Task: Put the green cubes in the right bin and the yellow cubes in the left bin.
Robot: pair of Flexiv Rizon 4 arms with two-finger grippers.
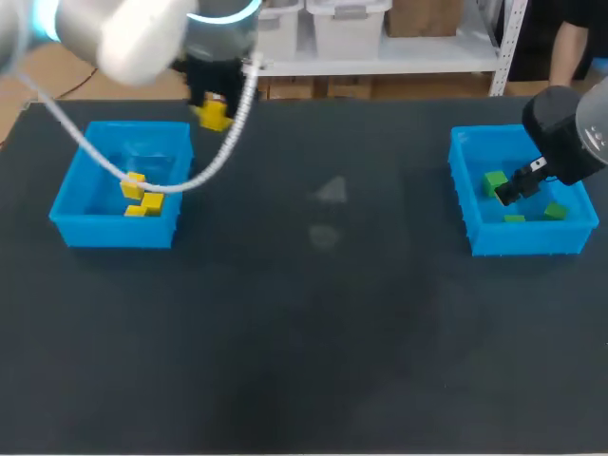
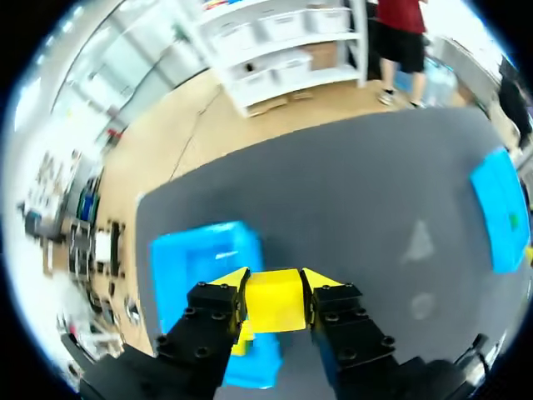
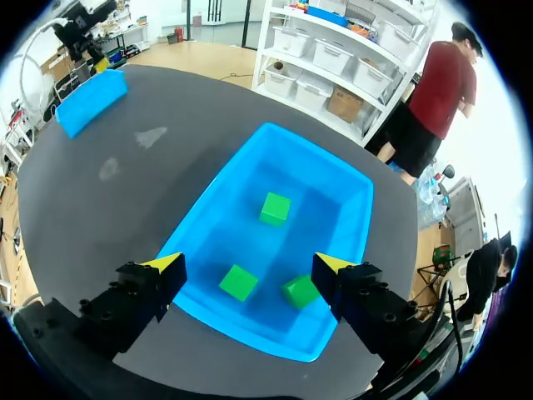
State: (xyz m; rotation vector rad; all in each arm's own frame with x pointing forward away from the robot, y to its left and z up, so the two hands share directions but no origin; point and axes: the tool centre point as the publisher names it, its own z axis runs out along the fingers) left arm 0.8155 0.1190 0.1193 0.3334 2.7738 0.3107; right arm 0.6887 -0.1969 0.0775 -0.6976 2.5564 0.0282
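Observation:
My left gripper (image 2: 275, 292) is shut on a yellow cube (image 2: 273, 302), both yellow tips pressed to its sides. In the head view that cube (image 1: 214, 114) hangs above the table just past the right far corner of the left blue bin (image 1: 68, 198). Three yellow cubes (image 1: 141, 196) lie inside that bin. My right gripper (image 3: 250, 268) is open above the right blue bin (image 3: 350, 208), with nothing between its fingers. Three green cubes (image 3: 275, 208) lie on that bin's floor, also seen in the head view (image 1: 494, 180), partly hidden by my right arm (image 1: 570, 138).
A white cable (image 1: 161, 180) from my left arm droops across the left bin. The left bin (image 2: 196, 258) lies below and behind the held cube in the left wrist view. Dark table (image 1: 323, 323) stretches between the two bins.

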